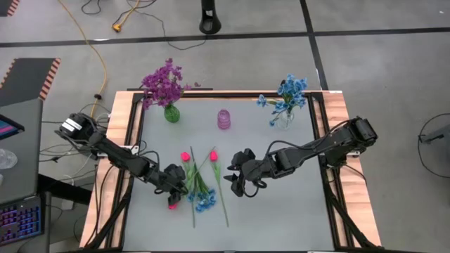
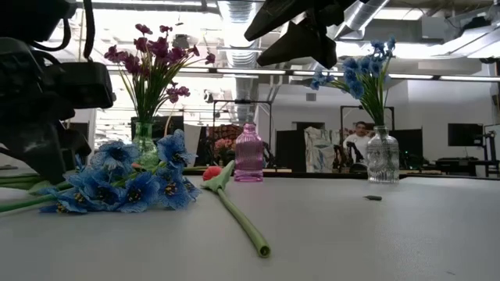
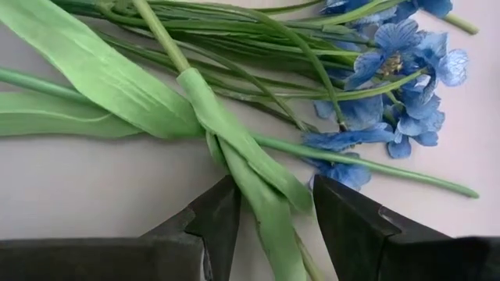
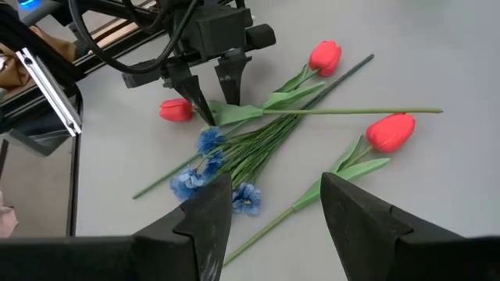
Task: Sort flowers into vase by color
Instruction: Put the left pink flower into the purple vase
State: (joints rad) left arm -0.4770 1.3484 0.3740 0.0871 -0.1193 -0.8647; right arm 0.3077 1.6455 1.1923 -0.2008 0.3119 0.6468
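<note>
From above, the left gripper (image 1: 177,184) is down in the loose pile of tulips (image 1: 213,156) and blue sprig (image 1: 204,202); purple and blue bunches already stand in vases. Its wrist view shows parted fingers (image 3: 215,222) straddling a green tulip leaf (image 3: 258,183), not yet clenched. The right gripper (image 4: 269,207) hovers open above. Next, I'd judge, close on the stem and lift.

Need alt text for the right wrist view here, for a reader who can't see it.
Seen past the right gripper's open dark fingers, three red tulips and a blue sprig lie in a loose crossed pile on the grey table. Beyond the pile, the left gripper points down with its open fingers astride the green stems.
</note>
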